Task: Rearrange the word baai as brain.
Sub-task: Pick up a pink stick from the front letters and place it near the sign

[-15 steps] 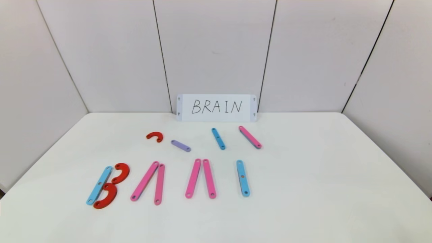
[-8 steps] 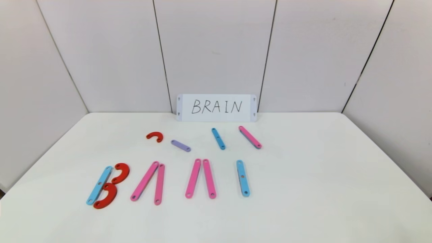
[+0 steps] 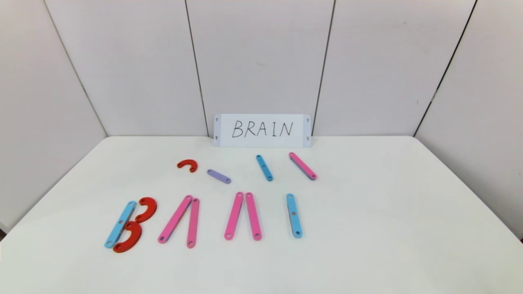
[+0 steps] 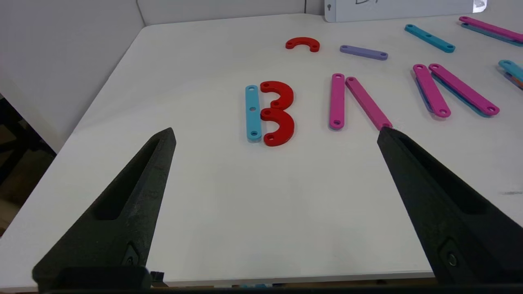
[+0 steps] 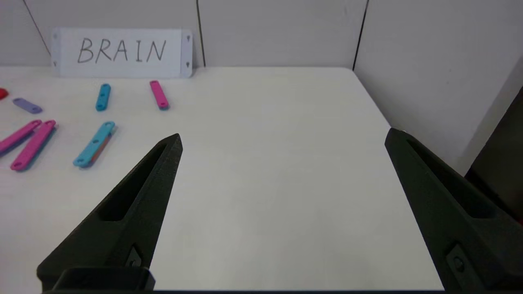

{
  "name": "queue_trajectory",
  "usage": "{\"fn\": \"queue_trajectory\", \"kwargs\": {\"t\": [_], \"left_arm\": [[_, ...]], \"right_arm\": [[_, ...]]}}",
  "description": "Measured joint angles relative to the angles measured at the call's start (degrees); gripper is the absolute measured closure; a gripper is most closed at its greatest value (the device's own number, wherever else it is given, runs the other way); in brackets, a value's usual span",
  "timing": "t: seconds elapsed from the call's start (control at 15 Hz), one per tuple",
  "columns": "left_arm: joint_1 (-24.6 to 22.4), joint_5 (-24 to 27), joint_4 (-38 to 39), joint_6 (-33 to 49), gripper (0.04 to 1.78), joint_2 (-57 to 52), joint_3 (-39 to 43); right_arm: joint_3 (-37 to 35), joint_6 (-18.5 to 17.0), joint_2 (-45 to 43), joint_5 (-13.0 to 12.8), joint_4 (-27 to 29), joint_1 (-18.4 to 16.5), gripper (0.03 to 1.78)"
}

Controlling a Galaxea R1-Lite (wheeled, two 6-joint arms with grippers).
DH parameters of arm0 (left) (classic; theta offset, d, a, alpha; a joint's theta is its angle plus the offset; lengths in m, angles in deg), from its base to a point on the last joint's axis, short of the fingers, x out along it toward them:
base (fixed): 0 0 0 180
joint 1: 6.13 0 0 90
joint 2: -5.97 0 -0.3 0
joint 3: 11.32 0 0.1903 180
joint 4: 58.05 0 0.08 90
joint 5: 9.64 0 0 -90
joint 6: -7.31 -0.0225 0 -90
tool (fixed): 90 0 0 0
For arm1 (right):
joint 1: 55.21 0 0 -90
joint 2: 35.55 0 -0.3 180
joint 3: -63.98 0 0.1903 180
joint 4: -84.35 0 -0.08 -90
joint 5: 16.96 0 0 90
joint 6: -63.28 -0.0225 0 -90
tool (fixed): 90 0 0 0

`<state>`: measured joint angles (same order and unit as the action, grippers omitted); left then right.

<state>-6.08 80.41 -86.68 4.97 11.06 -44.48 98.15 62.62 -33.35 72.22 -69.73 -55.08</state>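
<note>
the word laid out in flat plastic pieces runs across the lower middle of the head view on the white table (image 3: pixel 367 228): a b made of a light blue straight strip (image 3: pixel 120 224) with two red c-shaped curves (image 3: pixel 137 224) touching its right side, then a first pair of pink strips (image 3: pixel 179 220) meeting at the top, a second pair of pink strips (image 3: pixel 243 215) likewise, and a single blue strip (image 3: pixel 293 215) standing as the i. every strip's long axis runs roughly from the near edge toward the far wall.

above that row, in the middle of the frame, lie the spare pieces, well apart from each other: a small red curve (image 3: pixel 187 165), a short purple strip (image 3: pixel 218 176), a short blue strip (image 3: pixel 264 167) and a pink strip (image 3: pixel 302 165). behind them a white card with brain handwritten (image 3: pixel 262 130) leans on the wall.

neither arm shows in the head view. the left gripper (image 4: pixel 276 134) hangs over the near left of the table, jaws wide apart and holding nothing, with the b straight ahead between its tips and the first pink pair toward its right finger. the right gripper (image 5: pixel 283 139) is also spread and empty, facing bare table; the i lies off at the left of its view.

the first pink pair, which must become an r, looks nearer the left arm, as do the spare red curve and purple strip.
</note>
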Motion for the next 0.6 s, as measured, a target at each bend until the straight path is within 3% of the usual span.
{"fn": "queue_trajectory", "kwargs": {"t": [0.27,0.6], "left_arm": [[0.2,0.0,-0.2,0.4,0.09,8.0,-6.4],[0.2,0.3,-1.4,0.3,0.09,21.6,-15.8]], "right_arm": [[8.0,0.2,7.3,0.3,0.2,0.1,0.07],[17.7,0.2,22.7,0.7,0.7,0.6,0.07]]}}
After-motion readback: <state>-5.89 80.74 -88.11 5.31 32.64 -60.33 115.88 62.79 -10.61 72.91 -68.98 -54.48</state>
